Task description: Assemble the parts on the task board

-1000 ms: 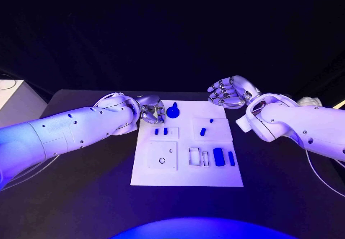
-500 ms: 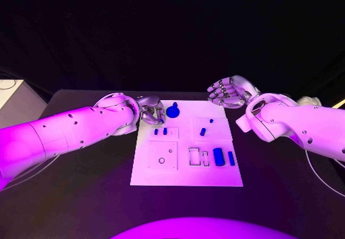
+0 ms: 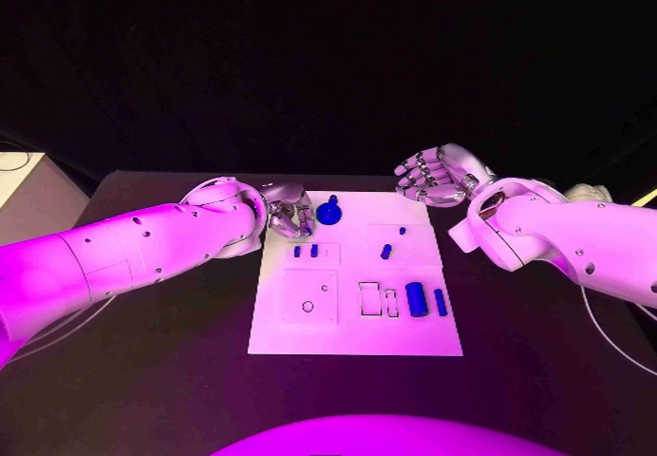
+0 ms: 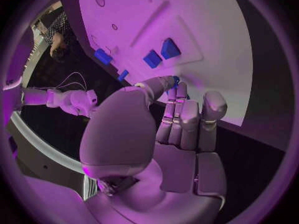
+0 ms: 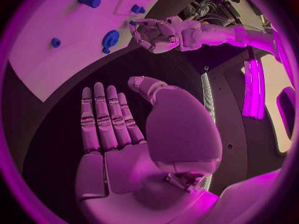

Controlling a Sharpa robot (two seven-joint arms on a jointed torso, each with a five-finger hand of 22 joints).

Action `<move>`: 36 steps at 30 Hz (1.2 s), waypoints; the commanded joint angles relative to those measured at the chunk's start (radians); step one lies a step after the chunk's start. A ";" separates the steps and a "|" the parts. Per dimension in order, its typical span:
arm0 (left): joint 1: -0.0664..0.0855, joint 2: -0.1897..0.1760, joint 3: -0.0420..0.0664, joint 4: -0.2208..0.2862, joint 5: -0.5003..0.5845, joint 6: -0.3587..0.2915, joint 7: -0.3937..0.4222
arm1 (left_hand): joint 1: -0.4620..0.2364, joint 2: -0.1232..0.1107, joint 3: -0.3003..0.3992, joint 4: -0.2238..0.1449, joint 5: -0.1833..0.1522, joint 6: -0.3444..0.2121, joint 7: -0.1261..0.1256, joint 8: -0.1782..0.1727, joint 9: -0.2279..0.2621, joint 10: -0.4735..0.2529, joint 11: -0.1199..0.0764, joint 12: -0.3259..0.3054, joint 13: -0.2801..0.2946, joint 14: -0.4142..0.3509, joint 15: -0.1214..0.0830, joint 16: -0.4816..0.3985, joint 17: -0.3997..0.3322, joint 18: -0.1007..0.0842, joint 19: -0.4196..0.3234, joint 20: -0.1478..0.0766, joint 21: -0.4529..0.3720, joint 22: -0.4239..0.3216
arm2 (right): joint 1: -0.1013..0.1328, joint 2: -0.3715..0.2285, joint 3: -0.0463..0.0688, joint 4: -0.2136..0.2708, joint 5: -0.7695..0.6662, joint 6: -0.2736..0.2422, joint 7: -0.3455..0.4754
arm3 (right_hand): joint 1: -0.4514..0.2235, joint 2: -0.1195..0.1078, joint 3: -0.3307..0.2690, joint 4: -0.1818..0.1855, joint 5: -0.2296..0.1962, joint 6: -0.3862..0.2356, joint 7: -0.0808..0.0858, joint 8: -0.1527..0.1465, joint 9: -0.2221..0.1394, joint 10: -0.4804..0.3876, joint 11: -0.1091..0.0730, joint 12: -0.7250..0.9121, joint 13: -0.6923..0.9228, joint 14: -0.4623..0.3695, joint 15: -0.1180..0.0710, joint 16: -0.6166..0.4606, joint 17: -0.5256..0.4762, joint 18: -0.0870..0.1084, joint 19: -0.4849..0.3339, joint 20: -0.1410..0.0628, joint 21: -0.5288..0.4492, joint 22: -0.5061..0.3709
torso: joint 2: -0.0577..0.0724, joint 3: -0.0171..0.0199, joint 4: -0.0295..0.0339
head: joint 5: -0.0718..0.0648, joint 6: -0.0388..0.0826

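Your left robot hand (image 3: 289,213) sits at the board's (image 3: 356,337) far-left corner, fingers curled narrow beside the round blue part (image 3: 328,212) — whether it grips anything, you cannot tell. Your right robot hand (image 3: 436,175) hovers open off the far-right corner. The parts look small, rigid, light — likely slippery; pinch the knob by its stem.

The task board (image 3: 353,328) is being seen as a smooth, matt white plate, seemingly of plastic. The small blue parts (image 3: 415,298) on it are being shown as smooth moulded plastic with a slight sheen. The table (image 3: 164,380) is being seen as a dull, matt black surface. Both arms are being covered by glossy white plastic shells, while the left hand (image 3: 289,211) and right hand (image 3: 436,175) are being shown in silvery, metal-like segments with a satin finish.
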 commanded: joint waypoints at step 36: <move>-0.003 0.011 -0.009 -0.009 -0.006 0.067 -0.046 | -0.009 0.006 -0.005 -0.007 -0.002 -0.009 0.013 -0.030 -0.006 -0.002 0.008 -0.034 -0.003 -0.026 0.004 -0.014 -0.033 -0.004 -0.025 0.003 -0.024 -0.027 | 0.000 -0.004 0.000 0.004 -0.010 0.009 0.009 | -0.008 0.002 0.004 -0.004 0.004 0.008 0.051 0.000 -0.001 0.004 0.004 0.005 -0.001 0.001 0.004 -0.005 -0.001 0.014 -0.005 0.001 0.001 -0.001 | 0.000 -0.0007 0.0020 | -0.003 0.000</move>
